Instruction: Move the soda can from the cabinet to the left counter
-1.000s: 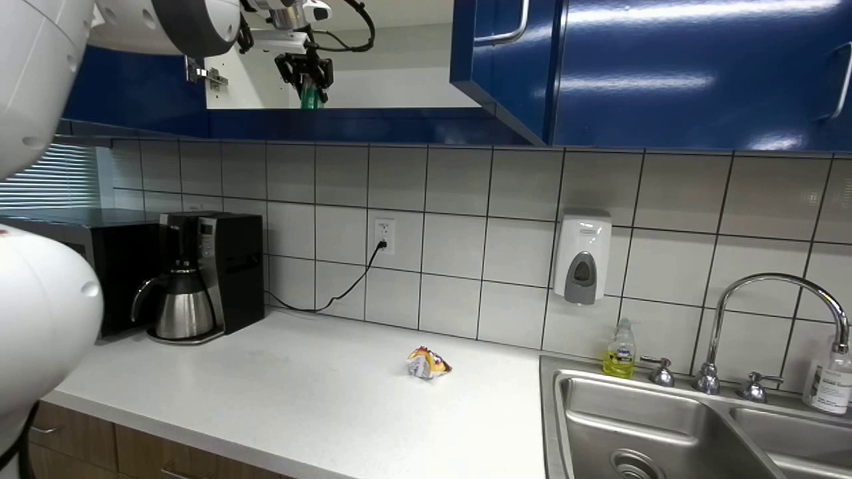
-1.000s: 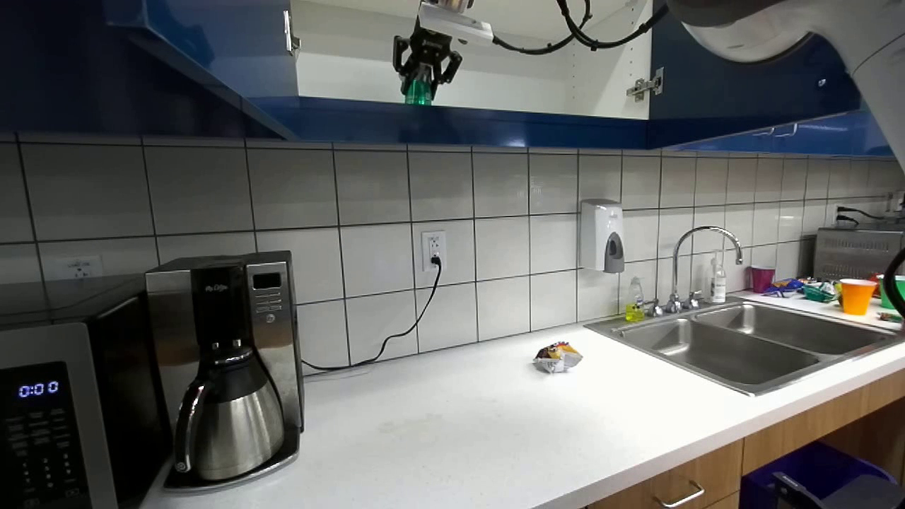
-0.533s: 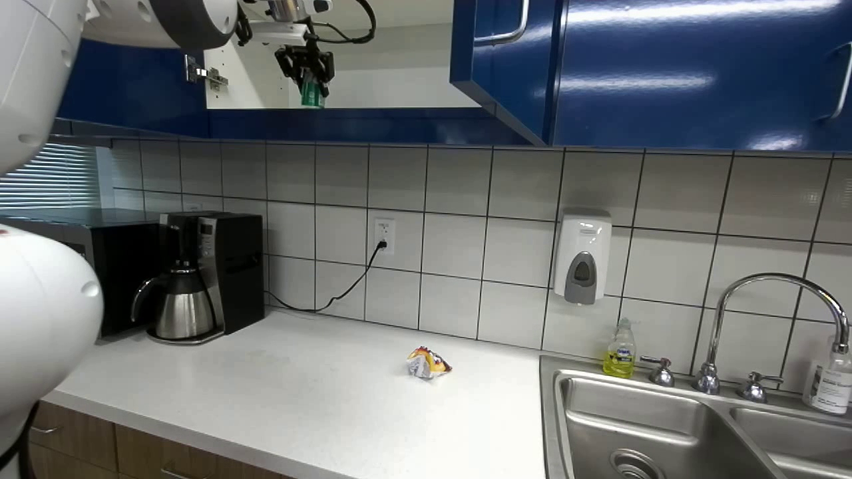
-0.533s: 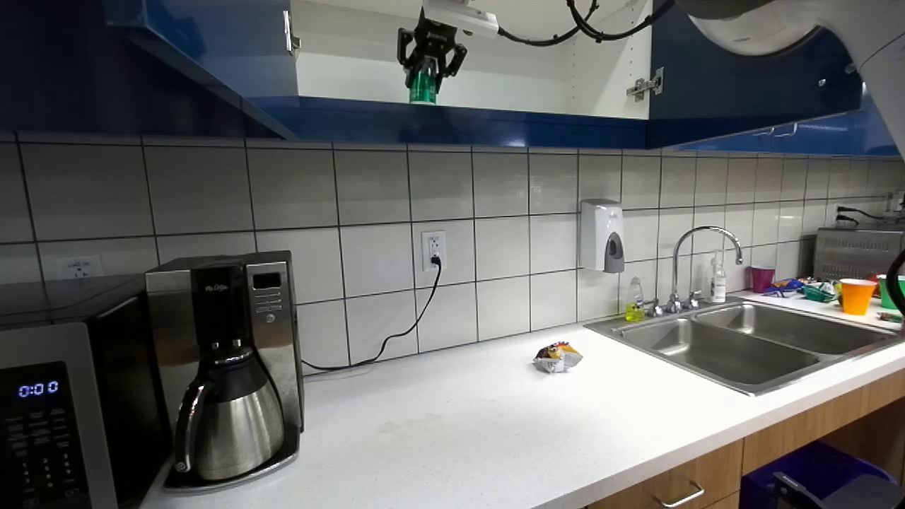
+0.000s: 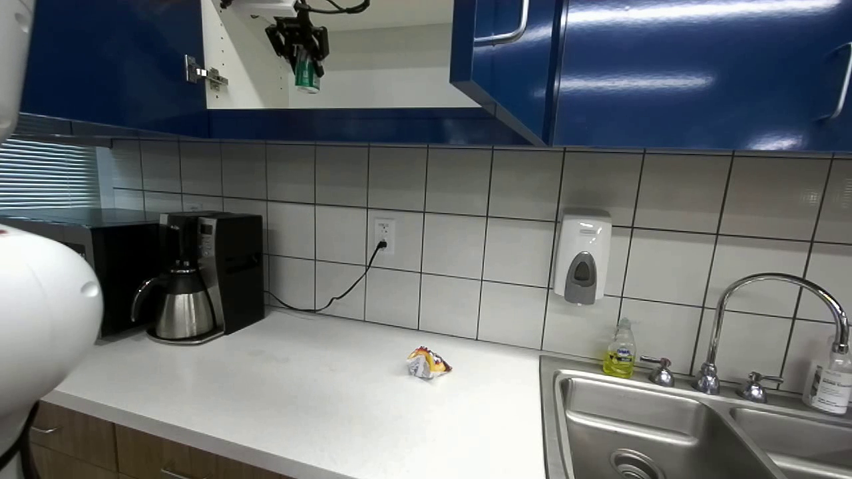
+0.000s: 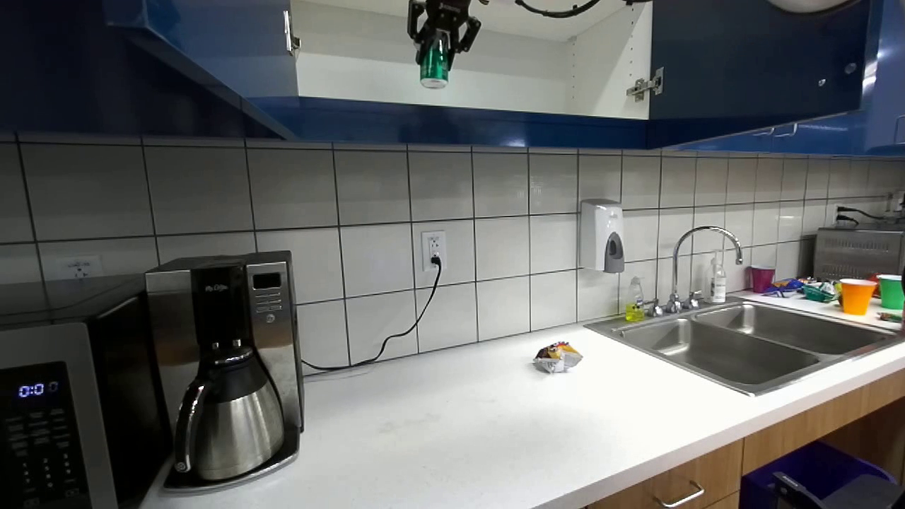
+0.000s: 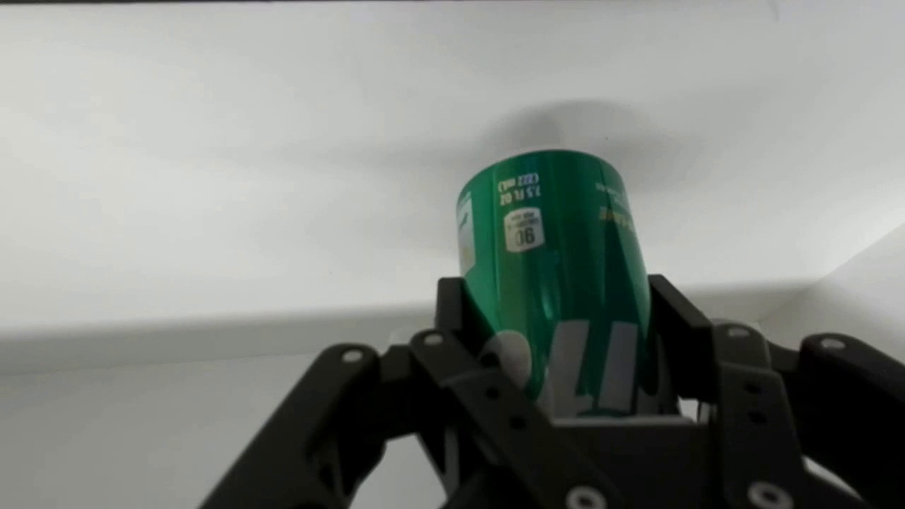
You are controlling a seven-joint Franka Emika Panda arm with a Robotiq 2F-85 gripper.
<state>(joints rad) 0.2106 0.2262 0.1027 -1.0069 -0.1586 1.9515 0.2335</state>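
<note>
White tiles (image 6: 375, 185) back a long pale desk (image 6: 452, 438), where a crumpled wrapper (image 6: 557, 358) lies between the coffee maker (image 6: 230, 353) and the sink (image 5: 550, 412). Above, the cabinet (image 5: 393, 83) stands with its blue doors (image 5: 116, 60) swung out, and the green soda can (image 7: 555, 283) hangs within its opening, apart from the shelf (image 7: 247, 177) beneath. Both fingers (image 7: 679, 318) press against the sides of the can's upper part, holding it base down with perhaps a slight lean; in an exterior view its underside shows just above the blue front lip (image 6: 466, 121). The step in hand looks to be bringing it out; lowering and release are not yet done. To do it well, hold this height until the base is wholly past that lip, since an early dip could knock the can on the edge and twist it in the grip. Come out through the middle of the opening, leaving room on both sides for the doors. Then go down slowly and aim for the bare stretch between coffee maker and wrapper, well away from both. Straighten any lean before contact, let the base meet the desk flat, and only then part the fingers gently: so slim a can would likely tip at a nudge.
</note>
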